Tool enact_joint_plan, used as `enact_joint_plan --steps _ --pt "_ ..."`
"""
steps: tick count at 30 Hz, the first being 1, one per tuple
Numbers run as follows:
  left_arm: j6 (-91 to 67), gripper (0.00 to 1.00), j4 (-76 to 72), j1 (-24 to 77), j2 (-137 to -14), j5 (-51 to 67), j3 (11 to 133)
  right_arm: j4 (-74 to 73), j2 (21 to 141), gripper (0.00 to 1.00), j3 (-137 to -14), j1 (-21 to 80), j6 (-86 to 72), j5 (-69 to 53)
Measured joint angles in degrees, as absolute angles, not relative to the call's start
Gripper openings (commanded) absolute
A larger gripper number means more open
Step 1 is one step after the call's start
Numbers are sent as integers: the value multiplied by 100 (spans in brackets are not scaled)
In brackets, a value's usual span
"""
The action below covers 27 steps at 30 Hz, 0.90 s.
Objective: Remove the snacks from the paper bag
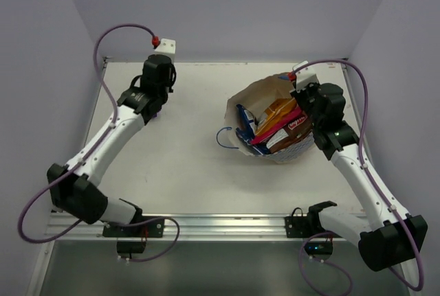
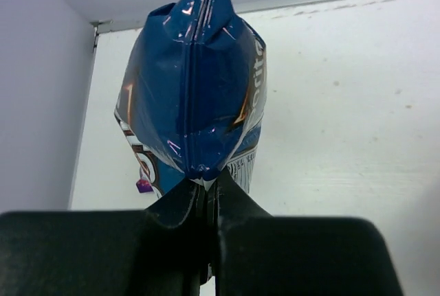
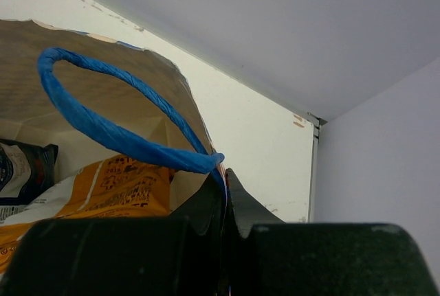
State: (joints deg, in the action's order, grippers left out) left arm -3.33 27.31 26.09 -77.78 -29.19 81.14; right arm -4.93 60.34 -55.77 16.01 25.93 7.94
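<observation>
White table [image 2: 344,104] backs a glossy, creased blue packet [image 2: 192,90] in left claw [image 2: 210,196].

**Readable text: almost none**

Blue packet [image 2: 192,90]: white letters run up its right edge, cut off by the fold (maybe "ita", no full word). Fine print below is blurred. Orange-yellow packet [image 3: 117,186]: dark print, illegible. Brown packet [image 1: 292,123]: white logo, too small to read.

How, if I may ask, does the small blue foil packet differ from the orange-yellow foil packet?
The small blue foil packet is pinched in the left gripper, outside the blue-checkered paper bag; the orange-yellow foil packet lies ungripped inside it. Both are shiny foil.
</observation>
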Motion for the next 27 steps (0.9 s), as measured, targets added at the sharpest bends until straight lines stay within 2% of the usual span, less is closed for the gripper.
enact_joint_plan --steps 3,10,11,12,14,17,18,19,20,22,27 --pt "-237 0 2021 2324 -8678 -2989 7795 -502 6034 0 -5577 1601 2589 784" --pt "-220 0 1039 2012 -10991 -3065 8042 -508 6031 0 -5577 1601 2569 753" --pt "-224 5 1000 2029 -11172 -3063 8147 -508 6027 0 -5575 1601 2569 746" --pt "-239 19 1007 2040 -11279 -3046 8248 -506 6025 0 -5572 1601 2569 738" --pt "-316 31 1024 2045 -11314 -2928 8318 -504 6020 0 -5564 1601 2569 735" --pt "-550 55 1050 2073 -11163 -2596 8324 -504 6016 0 -5548 1601 2569 733" --pt "-639 72 1076 2106 -11069 -2488 8322 -504 6014 0 -5548 1601 2569 731" --pt "-720 81 1144 2158 -10925 -2335 8315 -502 6014 0 -5548 1601 2569 731" --pt "-805 94 1201 2222 -10768 -2224 8311 -504 6014 0 -5548 1601 2569 729" --pt "-972 99 1302 2375 -10412 -2073 8309 -504 6014 0 -5548 1601 2569 716" --pt "-1286 99 1868 3122 -9229 -1778 8495 -515 5981 0 -5548 1601 2567 690"
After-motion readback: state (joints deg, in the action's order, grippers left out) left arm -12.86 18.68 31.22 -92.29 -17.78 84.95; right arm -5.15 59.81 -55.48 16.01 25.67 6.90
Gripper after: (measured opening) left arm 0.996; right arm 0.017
